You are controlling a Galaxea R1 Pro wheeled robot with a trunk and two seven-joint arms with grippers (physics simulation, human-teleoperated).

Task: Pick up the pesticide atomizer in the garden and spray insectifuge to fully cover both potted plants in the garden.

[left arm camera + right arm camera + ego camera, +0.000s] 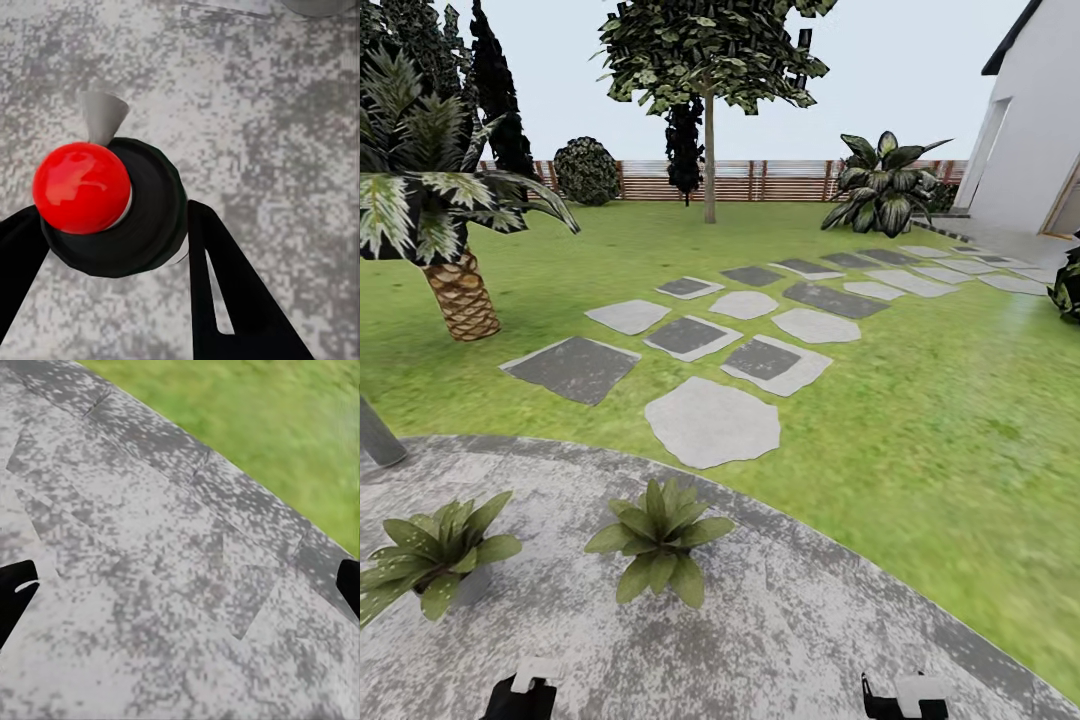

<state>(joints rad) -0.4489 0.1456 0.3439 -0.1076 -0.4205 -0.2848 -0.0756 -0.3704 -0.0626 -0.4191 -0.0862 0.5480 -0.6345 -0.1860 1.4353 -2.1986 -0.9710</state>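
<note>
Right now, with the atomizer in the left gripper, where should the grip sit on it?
On the atomizer's round dark body, coming in from its sides with one finger on each, as the left gripper appears to have it. That leaves the red knob and grey cone nozzle uncovered.

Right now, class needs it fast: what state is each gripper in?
Left gripper: closed on the spray bottle, seen from above with its red cap.
Right gripper: open, holding nothing, above the grey patio.
</note>
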